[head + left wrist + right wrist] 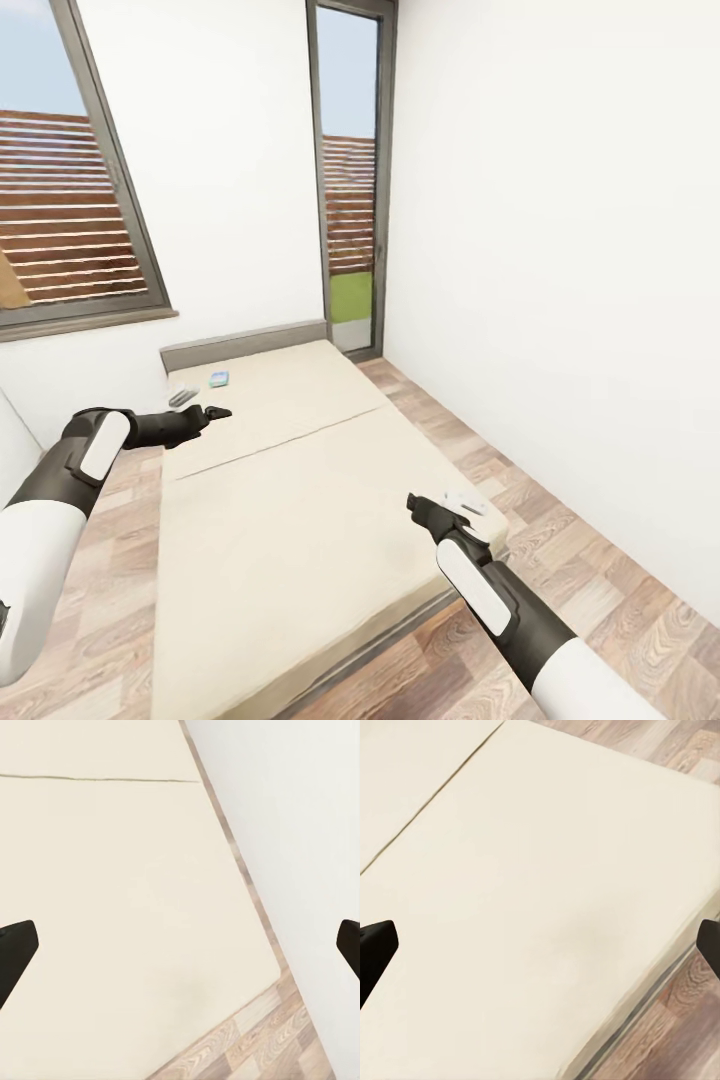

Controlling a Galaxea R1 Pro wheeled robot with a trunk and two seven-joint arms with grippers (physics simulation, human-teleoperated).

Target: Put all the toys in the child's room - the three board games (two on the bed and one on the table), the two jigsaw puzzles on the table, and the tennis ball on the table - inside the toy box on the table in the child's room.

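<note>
At bed (300, 500): one board game in view beside headboard (245, 344), not yet picked.
Left gripper (212, 412), right gripper (420, 505) both spread, empty; task barely begun.

- Plain white walls (560, 250) close in the room.
- Pale wood-plank floor (600, 590) runs beside the bed.
- A wide grey-framed window (70, 200) and a tall narrow glazed door (350, 190) show slatted fencing in daylight.

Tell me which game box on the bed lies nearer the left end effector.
The small blue box, toward the headboard; it is the only game box in view on the bed.
</note>
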